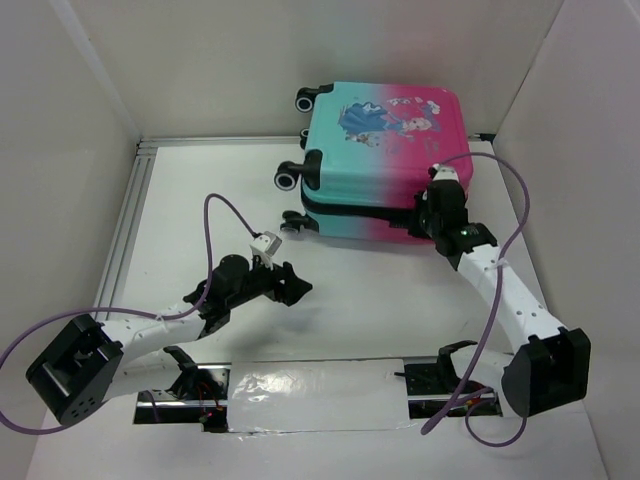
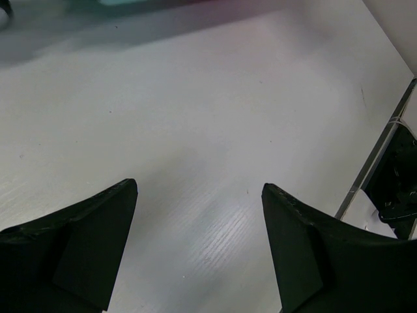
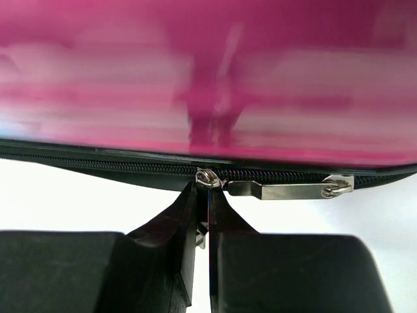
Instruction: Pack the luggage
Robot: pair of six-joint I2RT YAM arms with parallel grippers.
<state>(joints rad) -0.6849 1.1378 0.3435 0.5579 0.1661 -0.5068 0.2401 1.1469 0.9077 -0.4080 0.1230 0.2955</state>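
We find the suitcase (image 1: 385, 160) lying flat on its side at the far end of the table (image 1: 400, 320). Its picture side faces up, its wheels point left, and its two halves are brought together. Nothing loose lies on the table around it, so we judge that the filling is over, though we cannot see inside.

What is in hand now is the zipper. The right gripper (image 1: 422, 222) sits against the near edge of the pink end. In the right wrist view its fingers (image 3: 163, 261) are pressed tight together just under the zipper slider (image 3: 207, 177), and we take them to be pinching the tab that hangs from it. A second pull tab (image 3: 290, 190) lies flat along the zipper track (image 3: 98, 163), just to the right of the slider. The track looks meshed on both sides of the slider in this close view, and we cannot tell how much of the seam around the rest of the case is closed.

The left gripper (image 1: 292, 290) hovers over bare table, well apart from the suitcase, its fingers (image 2: 85, 241) spread wide with nothing between them.

We judge the task late: the lid is down, and only running the zipper to its end appears to be left.
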